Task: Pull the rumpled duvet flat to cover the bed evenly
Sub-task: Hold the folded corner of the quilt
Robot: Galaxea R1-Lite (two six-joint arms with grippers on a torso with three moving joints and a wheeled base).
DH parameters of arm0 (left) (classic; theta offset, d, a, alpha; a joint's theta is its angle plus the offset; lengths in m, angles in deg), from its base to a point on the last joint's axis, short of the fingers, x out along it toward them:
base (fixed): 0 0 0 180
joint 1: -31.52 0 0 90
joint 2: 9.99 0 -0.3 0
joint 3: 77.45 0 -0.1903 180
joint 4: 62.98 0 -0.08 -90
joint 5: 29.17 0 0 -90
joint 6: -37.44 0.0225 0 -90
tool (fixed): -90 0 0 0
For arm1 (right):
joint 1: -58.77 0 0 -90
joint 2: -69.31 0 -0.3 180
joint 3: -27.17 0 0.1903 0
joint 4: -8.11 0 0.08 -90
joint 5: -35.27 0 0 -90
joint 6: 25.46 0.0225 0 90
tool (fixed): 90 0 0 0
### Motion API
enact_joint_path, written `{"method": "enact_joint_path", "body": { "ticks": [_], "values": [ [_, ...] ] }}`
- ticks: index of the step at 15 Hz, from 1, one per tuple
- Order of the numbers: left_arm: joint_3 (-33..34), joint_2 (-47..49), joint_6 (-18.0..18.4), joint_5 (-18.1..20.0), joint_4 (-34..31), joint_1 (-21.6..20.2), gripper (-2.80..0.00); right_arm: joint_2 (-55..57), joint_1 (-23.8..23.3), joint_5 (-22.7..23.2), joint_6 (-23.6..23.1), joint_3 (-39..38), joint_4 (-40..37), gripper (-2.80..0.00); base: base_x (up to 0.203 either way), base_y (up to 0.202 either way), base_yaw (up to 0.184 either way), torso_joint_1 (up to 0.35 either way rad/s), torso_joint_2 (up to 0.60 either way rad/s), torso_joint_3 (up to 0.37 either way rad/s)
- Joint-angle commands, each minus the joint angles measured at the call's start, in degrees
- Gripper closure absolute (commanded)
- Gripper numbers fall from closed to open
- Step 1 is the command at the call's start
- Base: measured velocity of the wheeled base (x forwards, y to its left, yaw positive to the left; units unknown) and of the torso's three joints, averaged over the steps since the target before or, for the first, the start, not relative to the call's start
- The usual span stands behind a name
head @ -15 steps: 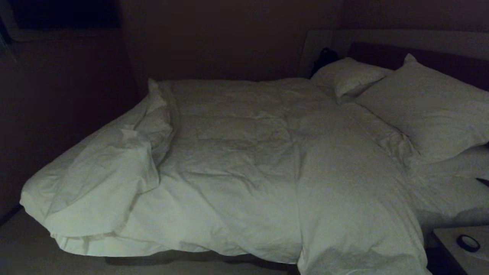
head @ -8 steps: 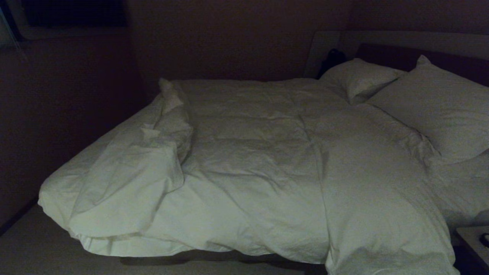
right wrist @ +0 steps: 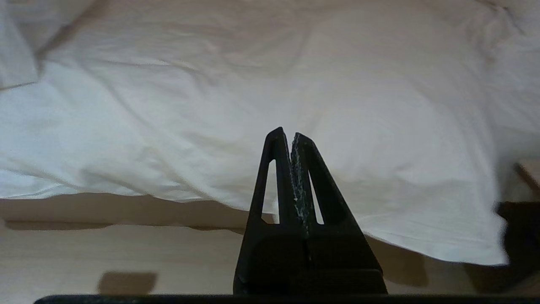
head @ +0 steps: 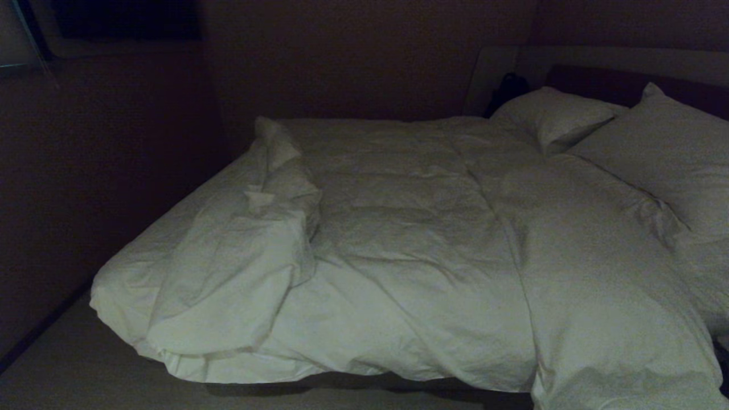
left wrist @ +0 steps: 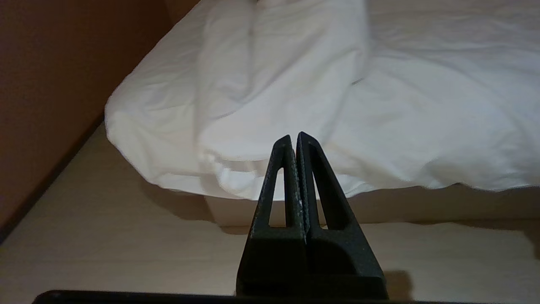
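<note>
though rumpled, duvet [head: 410, 250] on bed [left wrist: 236, 211]

The duvet [head: 433, 267] lies creased across the bed [head: 353, 384]. Toward 8 o'clock, one corner is folded back over itself in a bunched heap. At 5 o'clock the cloth hangs over the near edge. Two pillows [head: 660, 154] rest at 2 o'clock against the dark headboard [head: 603, 82]. Floor [head: 74, 376] shows at 7 o'clock.

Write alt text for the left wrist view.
The shut left gripper points at a rumpled white duvet, its corner folded back in a thick bunch and overhanging the bed. Pale floor lies below, beside a dark wall.
</note>
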Motion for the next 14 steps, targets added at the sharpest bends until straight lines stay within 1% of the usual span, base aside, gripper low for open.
{"method": "enact_joint_path", "body": {
  "ticks": [1,14],
  "values": [
    [0.0,0.0,0.0,-0.1,0.0,0.0,0.00,0.1,0.0,0.0,0.0,-0.1,0.0,0.00,0.000,0.197,-0.005,-0.001,0.00,0.004],
    [0.0,0.0,0.0,-0.1,-0.1,0.0,0.00,0.1,0.0,0.0,0.0,0.0,0.0,0.00,0.000,0.195,-0.001,0.002,0.00,0.001]
  ]
}}
